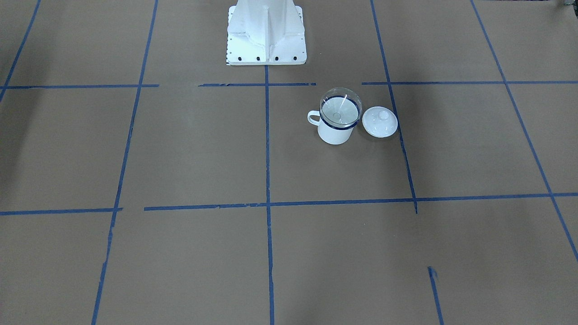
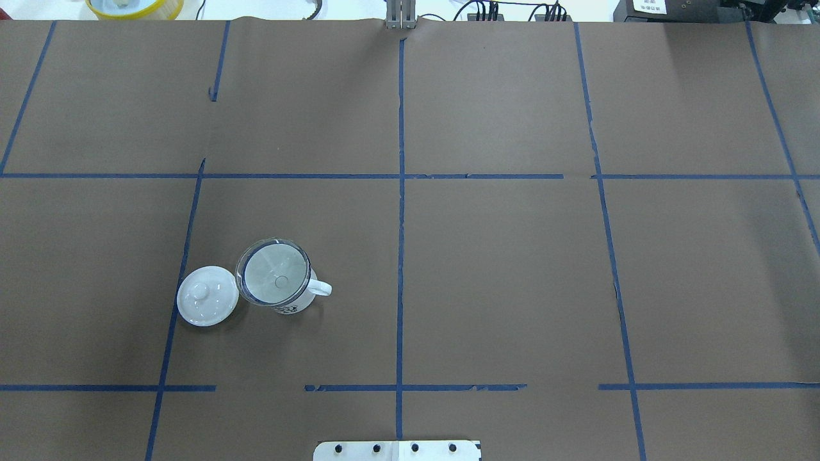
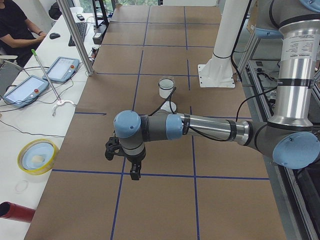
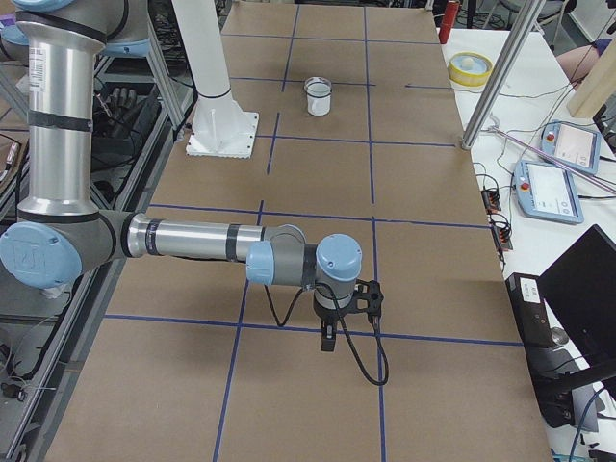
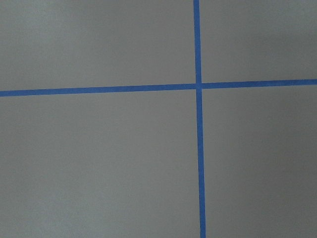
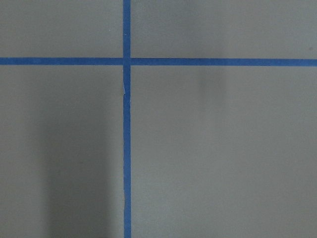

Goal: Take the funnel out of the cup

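Observation:
The clear funnel (image 1: pixel 341 108) sits upright in the mouth of the white cup (image 1: pixel 336 133) with the dark blue rim. In the overhead view the funnel (image 2: pixel 274 274) and the cup (image 2: pixel 289 307) stand left of centre, handle pointing right. They show small in the left view, cup (image 3: pixel 166 91), and in the right view, cup (image 4: pixel 318 102). My left gripper (image 3: pixel 125 161) hangs over the table far from the cup, seen only from the side. My right gripper (image 4: pixel 332 332) hangs at the other end. I cannot tell whether either is open or shut. Both wrist views show only brown paper and blue tape.
A white domed lid (image 1: pixel 379 122) with a knob lies right beside the cup; it also shows in the overhead view (image 2: pixel 207 296). The white robot base (image 1: pixel 266 40) stands near the cup. Tablets, a yellow bowl (image 3: pixel 37 156) and an operator are on the side bench.

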